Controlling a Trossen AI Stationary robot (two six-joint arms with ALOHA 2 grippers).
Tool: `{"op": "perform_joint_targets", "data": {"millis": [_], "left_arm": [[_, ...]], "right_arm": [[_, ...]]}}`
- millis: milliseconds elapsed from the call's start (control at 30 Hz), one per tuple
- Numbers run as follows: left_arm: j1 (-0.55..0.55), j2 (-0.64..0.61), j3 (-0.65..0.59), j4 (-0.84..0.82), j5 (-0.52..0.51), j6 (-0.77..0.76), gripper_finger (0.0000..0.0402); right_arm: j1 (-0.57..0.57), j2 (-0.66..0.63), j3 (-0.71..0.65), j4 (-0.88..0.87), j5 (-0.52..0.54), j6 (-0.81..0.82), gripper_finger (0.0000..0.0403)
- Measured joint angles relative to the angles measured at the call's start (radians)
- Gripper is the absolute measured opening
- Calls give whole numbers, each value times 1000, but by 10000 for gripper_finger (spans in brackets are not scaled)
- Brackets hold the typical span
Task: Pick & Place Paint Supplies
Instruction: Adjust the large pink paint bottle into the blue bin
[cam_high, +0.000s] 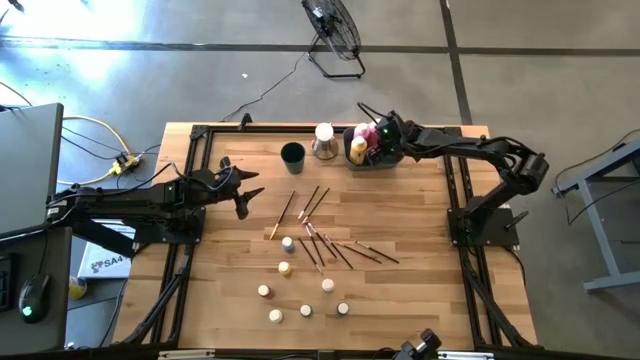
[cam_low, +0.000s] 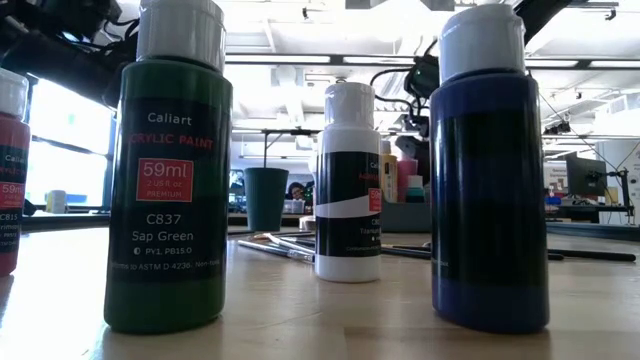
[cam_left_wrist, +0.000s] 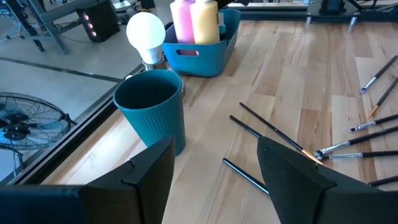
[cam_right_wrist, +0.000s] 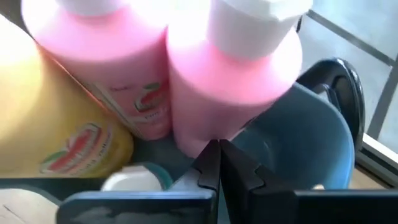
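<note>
Two pink bottles (cam_right_wrist: 205, 81) and a yellow bottle (cam_right_wrist: 56, 130) stand upright and close together inside the teal bin (cam_high: 375, 160) near the desk's far edge, right of its middle. Thin brushes (cam_high: 325, 240) lie scattered across the middle of the desk (cam_high: 420, 290), and small white-capped bottles (cam_high: 285, 268) stand toward the near edge; the low view shows a green one (cam_low: 168, 190), a white one (cam_low: 348, 185) and a blue one (cam_low: 490, 180) upright. The right claw (cam_right_wrist: 217, 162) hangs over the bin, its arm stretched along the far edge from the right side, fingers pressed together just in front of a pink bottle, holding nothing. The left claw (cam_left_wrist: 214, 171) hovers high near the desk's left edge, arm reaching in from the left, fingers spread and empty, pointing toward a dark teal cup (cam_left_wrist: 151, 109) and a light bulb (cam_left_wrist: 146, 34) beside the bin.
</note>
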Motion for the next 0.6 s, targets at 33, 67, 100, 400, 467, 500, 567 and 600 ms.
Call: {"op": "perform_joint_targets", "data": {"millis": [33, 67, 100, 400, 467, 500, 567, 600], "left_arm": [[0, 0, 0, 0, 0, 0, 225], [0, 0, 0, 0, 0, 0, 225], [0, 0, 0, 0, 0, 0, 225], [0, 0, 0, 0, 0, 0, 225], [0, 0, 0, 0, 0, 0, 226], [0, 0, 0, 0, 0, 0, 225], [0, 0, 0, 0, 0, 0, 226], [0, 0, 0, 0, 0, 0, 226]], "right_arm": [[-4, 0, 0, 2, -15, 0, 2], [-7, 0, 0, 2, -28, 0, 2], [-11, 0, 0, 1, -38, 0, 2], [-13, 0, 0, -5, -48, -4, 2], [-13, 0, 0, -18, -41, -4, 2], [-13, 0, 1, -28, -34, -4, 2], [-15, 0, 0, -41, -21, -4, 2], [-17, 0, 1, -46, -13, -4, 2]]}}
